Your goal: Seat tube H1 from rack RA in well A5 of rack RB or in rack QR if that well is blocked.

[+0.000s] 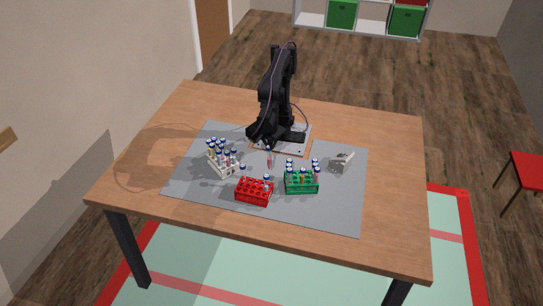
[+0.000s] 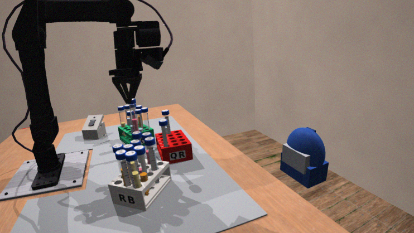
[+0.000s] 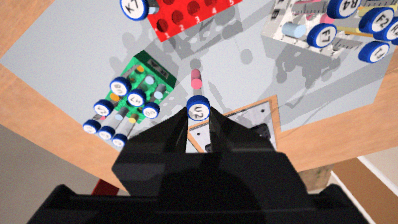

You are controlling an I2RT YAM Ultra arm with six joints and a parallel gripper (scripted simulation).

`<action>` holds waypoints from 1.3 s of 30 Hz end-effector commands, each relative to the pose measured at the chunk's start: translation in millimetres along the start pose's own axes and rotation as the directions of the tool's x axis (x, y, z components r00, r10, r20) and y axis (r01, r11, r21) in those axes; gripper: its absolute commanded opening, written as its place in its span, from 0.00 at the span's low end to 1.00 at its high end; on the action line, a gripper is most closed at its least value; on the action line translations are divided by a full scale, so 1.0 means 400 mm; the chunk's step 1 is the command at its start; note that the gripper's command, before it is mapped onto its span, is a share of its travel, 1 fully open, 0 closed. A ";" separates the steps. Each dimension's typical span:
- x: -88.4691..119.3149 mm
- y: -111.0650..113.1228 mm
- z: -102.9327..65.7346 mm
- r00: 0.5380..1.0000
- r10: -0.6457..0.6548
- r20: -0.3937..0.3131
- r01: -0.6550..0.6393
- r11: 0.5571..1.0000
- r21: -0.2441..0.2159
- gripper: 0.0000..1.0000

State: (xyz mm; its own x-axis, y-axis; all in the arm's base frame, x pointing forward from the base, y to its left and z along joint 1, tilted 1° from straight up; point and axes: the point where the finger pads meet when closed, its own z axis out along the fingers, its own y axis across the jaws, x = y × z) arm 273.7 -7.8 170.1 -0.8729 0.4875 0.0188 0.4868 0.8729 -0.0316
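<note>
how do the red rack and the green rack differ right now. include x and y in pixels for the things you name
The red rack (image 1: pixel 252 194) (image 2: pixel 176 150) (image 3: pixel 199 16) holds two tubes, while the green rack (image 1: pixel 301 189) (image 2: pixel 124 136) (image 3: pixel 163 74) holds more. The red rack lies closer than the green rack to the white rack (image 1: pixel 223 170) (image 2: pixel 127 192) (image 3: pixel 272 31). Both are block-shaped, have rows of round wells and rest on the grey mat (image 1: pixel 326 212) (image 2: pixel 231 202) (image 3: pixel 45 55).
</note>
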 end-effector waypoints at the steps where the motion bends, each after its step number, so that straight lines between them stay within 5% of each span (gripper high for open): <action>1: 0.019 0.022 -0.017 0.999 0.015 0.041 -0.014 1.000 -0.023 0.00; 6: 0.040 0.035 -0.017 0.999 0.015 0.040 -0.014 1.000 -0.023 0.00; 7: 0.029 0.049 -0.044 0.997 0.017 0.078 -0.014 0.999 -0.044 0.00; 9: 0.061 0.047 -0.016 0.999 0.015 0.042 -0.014 1.000 -0.020 0.00; 23: 0.153 0.094 -0.013 1.000 0.014 0.026 -0.014 1.000 -0.013 0.00; 24: 0.144 0.111 -0.041 0.998 0.016 0.058 -0.014 0.999 -0.040 0.00; 28: 0.189 0.113 -0.012 1.000 0.014 0.024 -0.014 1.000 -0.009 0.00; 39: 0.256 0.160 -0.016 1.000 0.014 0.028 -0.014 1.000 -0.017 0.00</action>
State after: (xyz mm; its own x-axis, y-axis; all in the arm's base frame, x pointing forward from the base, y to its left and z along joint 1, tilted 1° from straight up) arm 223.0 94.9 171.2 -0.8811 0.4729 0.0027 0.4727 0.8809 -0.0263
